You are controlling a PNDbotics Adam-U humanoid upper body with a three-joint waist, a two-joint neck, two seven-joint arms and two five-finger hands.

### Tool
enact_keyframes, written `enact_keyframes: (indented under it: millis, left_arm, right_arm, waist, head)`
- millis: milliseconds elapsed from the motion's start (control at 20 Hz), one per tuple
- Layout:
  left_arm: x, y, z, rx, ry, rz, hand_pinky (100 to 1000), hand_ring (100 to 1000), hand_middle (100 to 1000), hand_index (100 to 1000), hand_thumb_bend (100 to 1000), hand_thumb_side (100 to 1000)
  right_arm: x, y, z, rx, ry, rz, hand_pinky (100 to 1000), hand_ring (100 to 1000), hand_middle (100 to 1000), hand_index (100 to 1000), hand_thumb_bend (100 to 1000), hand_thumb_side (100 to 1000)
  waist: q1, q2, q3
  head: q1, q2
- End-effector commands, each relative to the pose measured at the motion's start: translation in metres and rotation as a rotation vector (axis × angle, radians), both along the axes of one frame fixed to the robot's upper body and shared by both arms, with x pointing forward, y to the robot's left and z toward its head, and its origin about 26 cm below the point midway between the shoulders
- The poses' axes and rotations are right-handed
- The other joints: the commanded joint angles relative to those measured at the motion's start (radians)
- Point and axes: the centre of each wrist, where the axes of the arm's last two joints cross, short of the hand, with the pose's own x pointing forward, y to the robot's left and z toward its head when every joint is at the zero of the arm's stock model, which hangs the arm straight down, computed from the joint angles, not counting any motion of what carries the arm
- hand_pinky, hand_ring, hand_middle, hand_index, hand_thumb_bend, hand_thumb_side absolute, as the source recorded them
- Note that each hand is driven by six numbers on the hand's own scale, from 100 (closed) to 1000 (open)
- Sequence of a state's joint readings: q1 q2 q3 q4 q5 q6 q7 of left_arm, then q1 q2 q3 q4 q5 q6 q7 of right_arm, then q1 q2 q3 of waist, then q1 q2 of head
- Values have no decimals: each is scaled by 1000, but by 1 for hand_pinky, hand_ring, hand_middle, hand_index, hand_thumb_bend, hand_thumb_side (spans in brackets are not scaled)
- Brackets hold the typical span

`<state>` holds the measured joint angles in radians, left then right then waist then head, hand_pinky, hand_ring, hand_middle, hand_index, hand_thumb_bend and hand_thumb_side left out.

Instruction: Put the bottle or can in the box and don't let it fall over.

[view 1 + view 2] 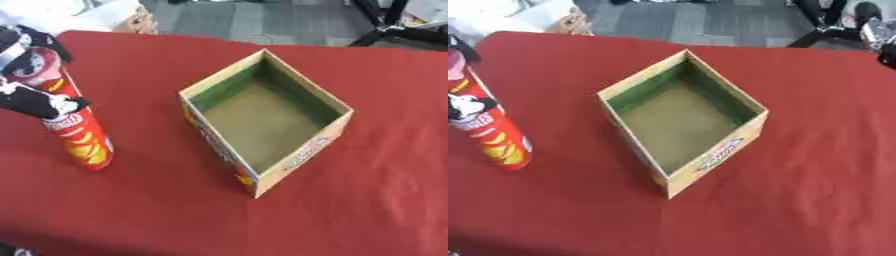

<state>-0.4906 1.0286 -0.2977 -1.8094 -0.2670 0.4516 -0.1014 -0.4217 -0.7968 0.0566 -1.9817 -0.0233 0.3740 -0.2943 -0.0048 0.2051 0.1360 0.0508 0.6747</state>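
Observation:
A tall red chip can [83,140] stands near the table's left edge, leaning a little with its top toward the left. My left hand [35,102] comes in from the left, its black fingers with white tips curled round the can's upper half. The can's base looks to be at the red cloth; I cannot tell whether it touches. An open cardboard box [302,152] sits in the middle of the table, one corner toward me, with nothing inside it. The box is about a hand's width to the right of the can. My right hand shows only in the right eye view, at the upper right.
The table is covered by a red cloth [367,210], and its far edge runs along the top of the view. Beyond that edge are grey floor, black stand legs [385,30] at the upper right and a pale object [105,15] at the upper left.

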Motion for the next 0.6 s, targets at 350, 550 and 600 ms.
enact_keyframes:
  millis: [350, 550, 600]
  left_arm:
    - [-8, -5, 11, 38, -108, -18, 407, 553, 178, 145, 495, 100]
    - [-10, -8, 15, 43, -116, -44, 390, 542, 138, 137, 502, 100]
    - [-11, -9, 17, 46, -118, -52, 382, 537, 134, 134, 504, 100]
  right_arm:
    - [-4, 0, 10, -9, -33, 10, 687, 844, 804, 826, 300, 328]
    - [-4, 0, 10, -8, -32, 10, 686, 844, 804, 826, 294, 328]
    - [-4, 0, 9, -7, -32, 10, 687, 844, 805, 826, 294, 329]
  waist:
    - [1, -10, -1]
    - [3, -13, -1]
    - [4, -13, -1]
  head:
    - [0, 1]
    - [-1, 2]
    - [-1, 2]
